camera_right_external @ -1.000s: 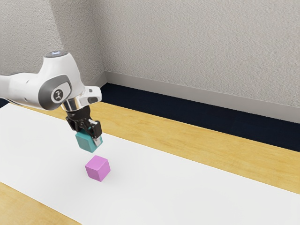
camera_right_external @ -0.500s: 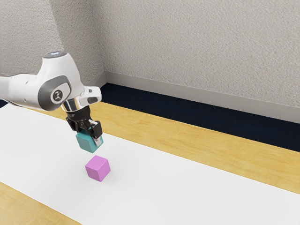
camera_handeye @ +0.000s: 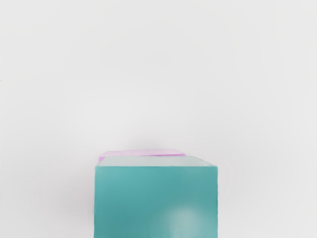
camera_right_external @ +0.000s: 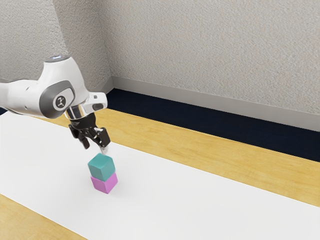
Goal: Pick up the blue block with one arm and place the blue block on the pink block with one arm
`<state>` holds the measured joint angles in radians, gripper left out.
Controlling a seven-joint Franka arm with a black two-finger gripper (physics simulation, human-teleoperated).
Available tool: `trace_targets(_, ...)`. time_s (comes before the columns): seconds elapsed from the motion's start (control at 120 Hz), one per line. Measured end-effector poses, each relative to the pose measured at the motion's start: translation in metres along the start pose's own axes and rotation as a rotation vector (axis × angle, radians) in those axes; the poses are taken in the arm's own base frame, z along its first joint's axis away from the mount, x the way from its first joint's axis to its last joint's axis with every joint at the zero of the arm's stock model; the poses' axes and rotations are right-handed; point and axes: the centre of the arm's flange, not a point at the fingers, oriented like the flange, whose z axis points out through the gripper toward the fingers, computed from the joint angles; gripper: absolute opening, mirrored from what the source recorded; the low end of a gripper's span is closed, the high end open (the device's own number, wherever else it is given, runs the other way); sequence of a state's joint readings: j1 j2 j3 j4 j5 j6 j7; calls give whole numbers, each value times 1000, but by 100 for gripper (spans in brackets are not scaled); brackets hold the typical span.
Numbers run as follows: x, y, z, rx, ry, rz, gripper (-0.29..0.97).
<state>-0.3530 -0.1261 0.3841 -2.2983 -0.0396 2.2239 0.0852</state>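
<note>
So here's where you're at: the blue block [camera_right_external: 101,165] (honestly more of a teal) sits right on top of the pink block [camera_right_external: 104,183], and the two make a neat little stack on the white mat [camera_right_external: 200,200]. The edges line up pretty well in the exterior view, and the blue one looks level, not tilted.

Your gripper [camera_right_external: 95,143] hangs just above the stack, a touch toward the exterior view's left. Its fingers are spread apart with nothing between them, and there's a visible gap between the fingertips and the top of the blue block, so it's not touching anything.

The arm [camera_right_external: 55,97] comes in from the exterior view's left, bent down over the mat. The mat lies across a wooden table [camera_right_external: 225,150], with a dark floor [camera_right_external: 225,125] and a textured grey wall [camera_right_external: 200,45] behind.

In the wrist view you get the blue block [camera_handeye: 156,198] close up under the hand, with just a thin sliver of the pink block [camera_handeye: 141,153] peeking out behind its top edge.
</note>
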Motion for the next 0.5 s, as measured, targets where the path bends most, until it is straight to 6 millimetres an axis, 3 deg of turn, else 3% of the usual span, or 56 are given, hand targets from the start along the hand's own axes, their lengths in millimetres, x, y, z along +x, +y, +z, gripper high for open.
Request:
trace_targets(0.183,0,-3,0,-2,0,-3,63)
trace_targets(0.233,3,-4,-12,-6,18,-4,64)
trace_targets(0.3,23,-15,-68,-9,73,-23,65)
trace_targets(0.358,29,-48,-114,-14,89,-86,66)
trace_targets(0.417,28,-75,-150,-13,90,-135,66)
trace_targets(0.5,25,-80,-189,-14,66,-148,67)
